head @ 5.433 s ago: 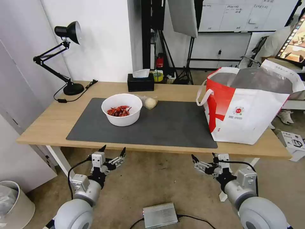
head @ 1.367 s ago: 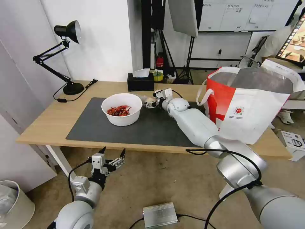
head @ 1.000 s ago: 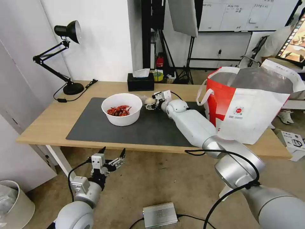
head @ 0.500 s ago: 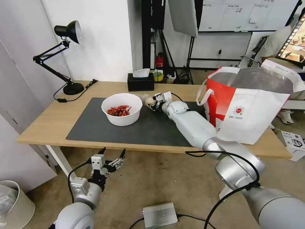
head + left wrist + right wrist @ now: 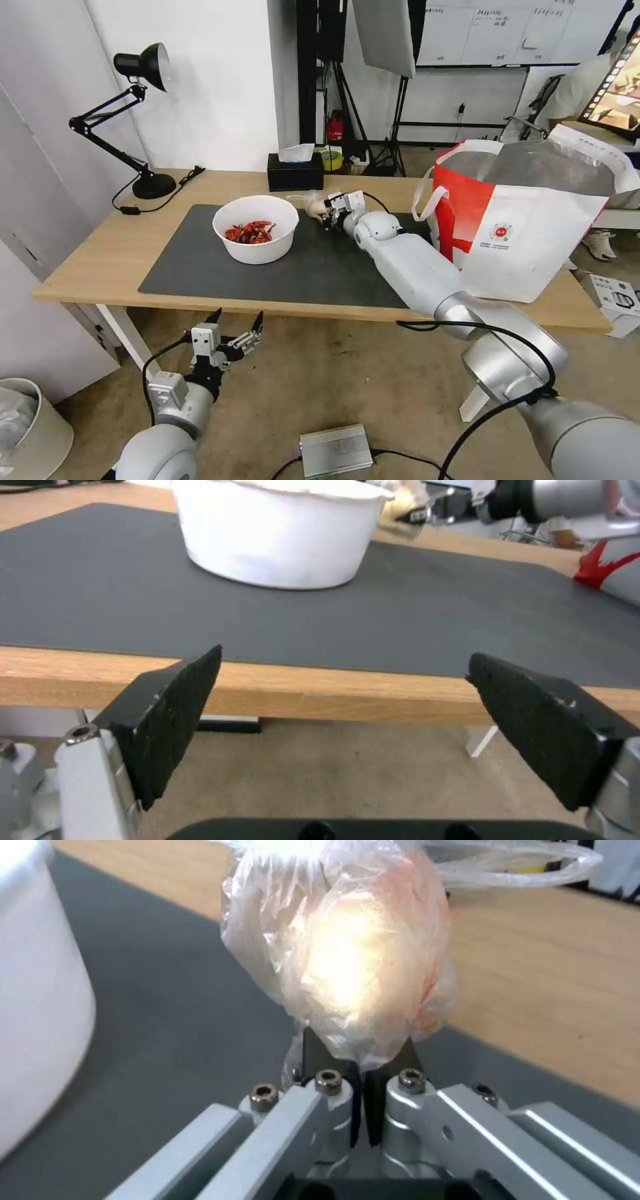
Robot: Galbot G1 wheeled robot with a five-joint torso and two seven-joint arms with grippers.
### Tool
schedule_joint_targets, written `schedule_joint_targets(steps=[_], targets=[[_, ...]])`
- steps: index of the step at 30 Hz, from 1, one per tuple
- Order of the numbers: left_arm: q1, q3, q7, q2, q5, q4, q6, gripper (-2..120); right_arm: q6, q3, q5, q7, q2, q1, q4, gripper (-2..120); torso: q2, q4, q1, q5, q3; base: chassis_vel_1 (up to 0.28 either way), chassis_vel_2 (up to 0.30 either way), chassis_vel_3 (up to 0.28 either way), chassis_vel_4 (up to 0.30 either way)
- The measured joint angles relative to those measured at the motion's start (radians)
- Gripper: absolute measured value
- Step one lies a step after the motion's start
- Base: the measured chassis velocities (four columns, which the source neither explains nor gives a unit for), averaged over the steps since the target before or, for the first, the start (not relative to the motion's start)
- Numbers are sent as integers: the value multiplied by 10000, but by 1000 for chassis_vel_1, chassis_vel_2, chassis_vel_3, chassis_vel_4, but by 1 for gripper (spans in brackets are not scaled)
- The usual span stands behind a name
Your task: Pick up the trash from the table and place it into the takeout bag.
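The right end effector [image 5: 325, 208] is pinching the clear bag with a pale bun [image 5: 347, 955] just above the mat [image 5: 320, 267]; the left end effector [image 5: 235, 321] is hanging spread wide in front of the counter [image 5: 100, 260].

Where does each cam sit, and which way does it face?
Head: high, looking down at the light-wood table; both arms show.
Left wrist: just off the table edge, facing the white round bowl; open left pincer in front.
Right wrist: over the mat; right pincer shut on the clear bag with a pale bun.
Shared: bowl, bun bag.
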Motion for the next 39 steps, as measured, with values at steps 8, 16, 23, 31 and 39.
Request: schedule_joint_targets(steps=[8,16,23,31,39], targets=[[-22,8,-20,67,-34,-10,0,100,-250,-13,99,1074,-1160,-565,2541,1,0,-2,0,1,0,0,0,0,0],[-77,71,-19,57,-43,17,0,100,-371,117,302,2299,-1963,-1380,4525,1,0,-3,0,1,-1,0,0,0,0],[-105,119,-19,52,-61,109,2,100,-548,378,327,3847,-2512,-2616,6901,1,0,-1,0,-1,-1,0,0,0,0],[-91,96,-33,47,-67,110,6,100,-357,566,-138,4936,-2754,-3528,8234,1,-1,0,-1,-1,-1,0,0,0,0],[-75,81,-42,35,-72,116,12,100,-382,1029,-445,5803,-3471,-4913,10101,1,-1,-2,-1,0,-1,0,0,0,0]])
